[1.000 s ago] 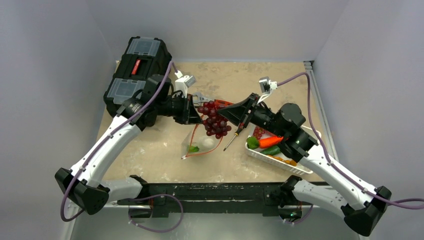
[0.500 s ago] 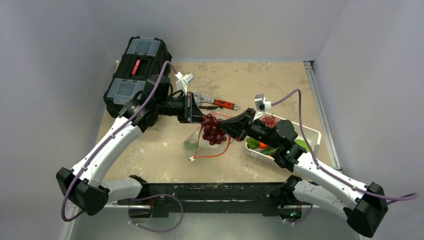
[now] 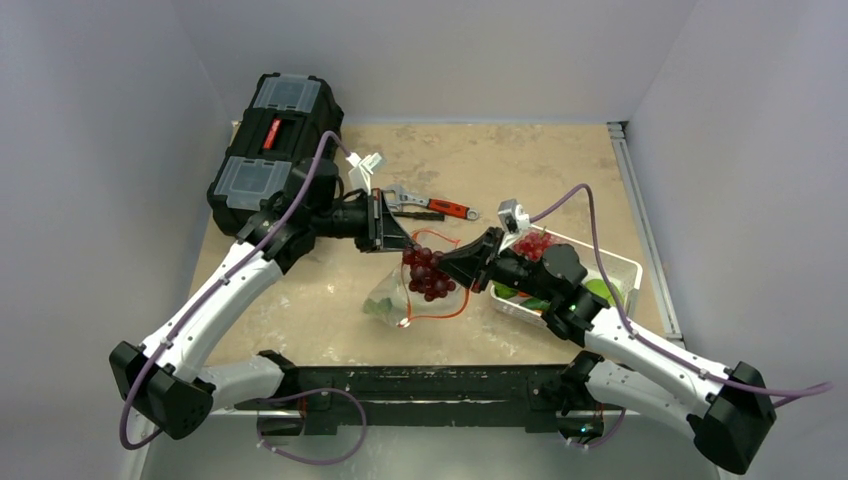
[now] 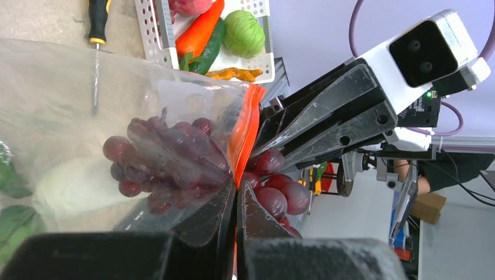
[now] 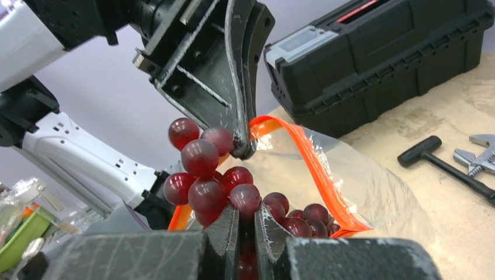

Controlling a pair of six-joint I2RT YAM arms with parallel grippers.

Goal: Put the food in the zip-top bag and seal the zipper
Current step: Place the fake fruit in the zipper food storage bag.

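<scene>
over the middle of the table (image 3: 320, 295), pinching the zipper (image 4: 246, 131) of the clear bag (image 4: 70, 111) with the left gripper (image 4: 236, 192), jaws pressed fully together on the orange strip at the mouth. holding that edge lifted, with the rest of the bag hanging down toward the table. reaching in from the left with the left arm, stretched long and low past the black toolbox (image 3: 270, 150).

opposite, gripping the dark red grapes (image 5: 204, 175) with the right gripper (image 5: 245, 211), jaws almost closed and clamped into the bunch. holding the bunch half through the mouth: some grapes already behind the plastic, others outside, just beside the left gripper's tip. right arm bent at the elbow, forearm crossing over the white basket (image 3: 625, 265), gripper pointing toward the left one, tips nearly meeting.

inside the bag, lower down: white radish (image 4: 76, 184) and leafy greens (image 4: 11, 227). in the basket: carrot (image 4: 198, 32), cucumber (image 4: 213, 44) and a round green piece (image 4: 244, 34). beyond the grippers, on the table: red-handled wrench (image 3: 435, 207). beside the basket: screwdriver (image 4: 98, 17).
</scene>
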